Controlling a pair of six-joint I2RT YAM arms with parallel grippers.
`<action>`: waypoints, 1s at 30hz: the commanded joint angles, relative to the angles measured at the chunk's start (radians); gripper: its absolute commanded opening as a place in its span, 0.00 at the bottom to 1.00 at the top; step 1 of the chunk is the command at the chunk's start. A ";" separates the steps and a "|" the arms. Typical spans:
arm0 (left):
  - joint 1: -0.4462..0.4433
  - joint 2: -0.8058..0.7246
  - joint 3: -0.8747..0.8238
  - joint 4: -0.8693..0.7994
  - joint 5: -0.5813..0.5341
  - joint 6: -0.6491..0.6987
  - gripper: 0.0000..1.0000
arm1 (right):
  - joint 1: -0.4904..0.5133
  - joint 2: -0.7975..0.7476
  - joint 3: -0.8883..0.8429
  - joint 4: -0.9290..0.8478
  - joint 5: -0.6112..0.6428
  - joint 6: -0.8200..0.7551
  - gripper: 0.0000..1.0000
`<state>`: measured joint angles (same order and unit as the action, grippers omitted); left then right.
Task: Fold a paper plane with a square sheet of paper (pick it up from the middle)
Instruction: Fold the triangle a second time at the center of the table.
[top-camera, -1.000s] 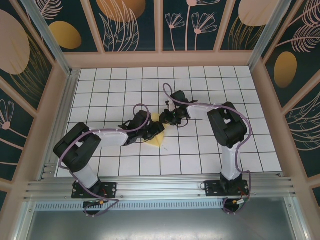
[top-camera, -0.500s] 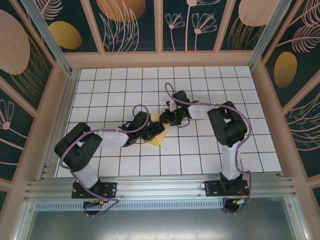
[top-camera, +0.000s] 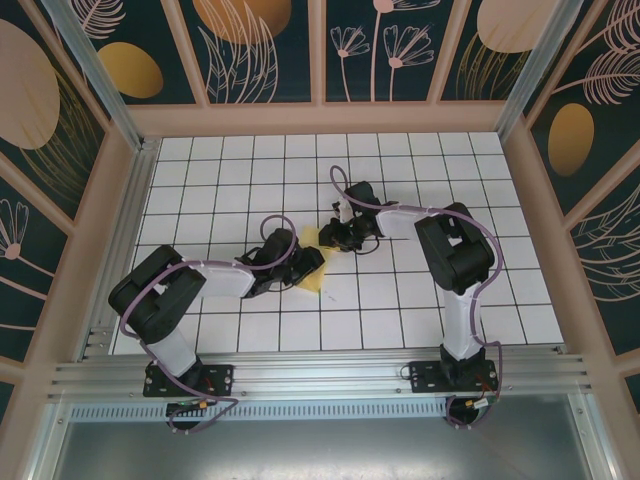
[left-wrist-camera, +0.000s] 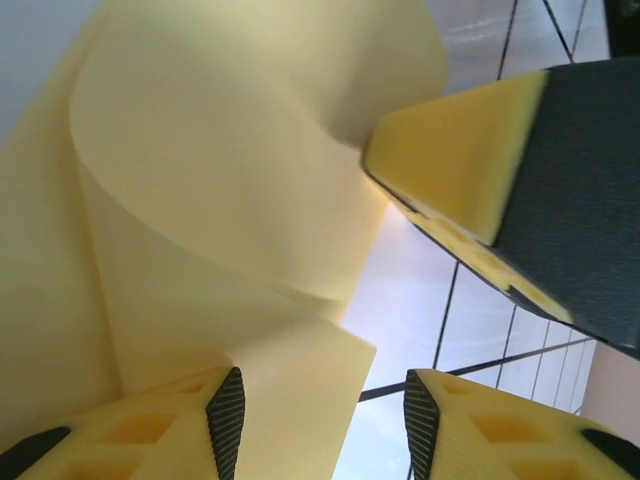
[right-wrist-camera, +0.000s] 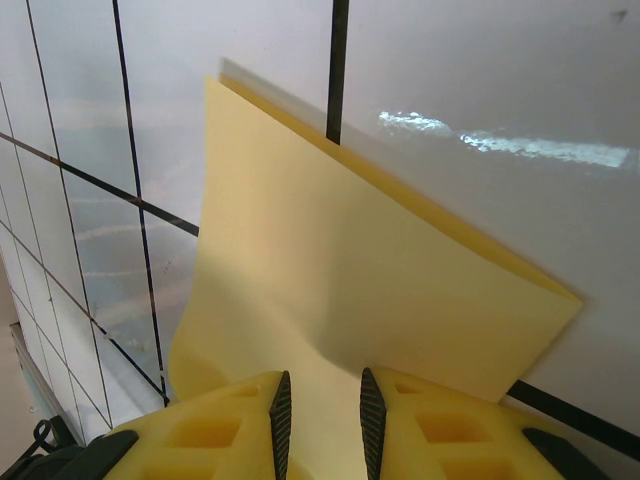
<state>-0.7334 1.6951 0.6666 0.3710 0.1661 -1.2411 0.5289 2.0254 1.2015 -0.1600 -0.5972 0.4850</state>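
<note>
Tiled table (top-camera: 420, 300): sheet (top-camera: 316, 284) lengthwise near-to-far, under part-open right end effector (right-wrist-camera: 325, 392); left end effector (left-wrist-camera: 318, 400) agape.

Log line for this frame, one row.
left end effector: open, beside curled yellow paper sheet | right end effector: part open over the sheet | fold: unfinished

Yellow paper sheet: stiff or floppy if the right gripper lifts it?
Probably floppy: the paper sheet curls over in a loose bend in the left wrist view. It is likely very light and easy to crease. If the right gripper pinches only a small part, the rest may sag.
</note>
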 joint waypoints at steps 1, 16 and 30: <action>-0.006 -0.027 -0.011 -0.006 -0.043 -0.023 0.47 | -0.006 0.051 -0.030 -0.060 0.041 -0.007 0.28; -0.005 0.009 0.020 -0.053 -0.031 -0.038 0.30 | -0.013 -0.015 -0.029 -0.023 -0.014 -0.012 0.25; -0.006 0.006 0.022 -0.097 -0.053 -0.044 0.26 | -0.011 -0.212 -0.198 -0.058 -0.084 -0.062 0.34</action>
<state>-0.7334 1.6955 0.6704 0.3092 0.1356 -1.2701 0.5179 1.8626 1.0325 -0.1909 -0.6300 0.4496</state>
